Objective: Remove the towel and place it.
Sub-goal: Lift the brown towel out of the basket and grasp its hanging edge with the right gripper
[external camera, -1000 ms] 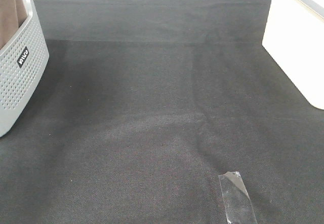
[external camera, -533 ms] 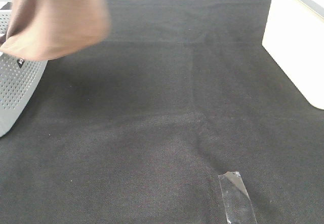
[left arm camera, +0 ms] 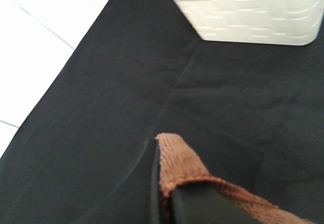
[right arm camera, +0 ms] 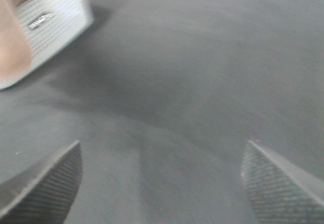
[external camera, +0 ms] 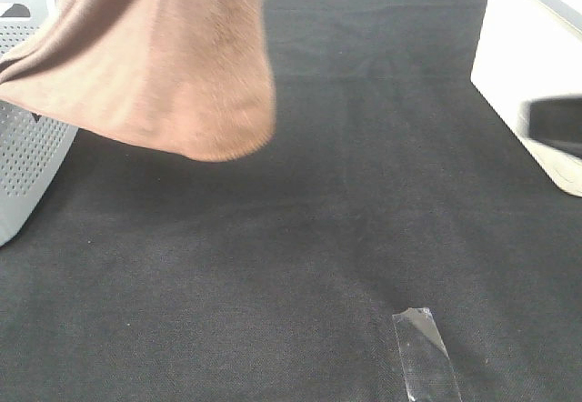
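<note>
The brown towel (external camera: 168,65) hangs in the air over the far left of the black mat (external camera: 318,238), its lower edge well above the surface, partly in front of the grey perforated basket (external camera: 23,161). My left gripper (left arm camera: 164,183) is shut on a stitched edge of the towel (left arm camera: 177,160); it is out of the exterior view. My right gripper (right arm camera: 163,145) is open and empty above the mat; it shows as a blurred dark shape (external camera: 555,120) at the right edge. The towel's white tag is not visible.
A white container (external camera: 523,75) stands at the right edge of the mat; it also shows in the left wrist view (left arm camera: 248,11). A strip of clear tape (external camera: 425,352) lies on the mat near the front. The basket also shows in the right wrist view (right arm camera: 48,24).
The towel has been lifted out of the grey basket and swung right, out over the mat. The right arm has come into view at the right edge.
</note>
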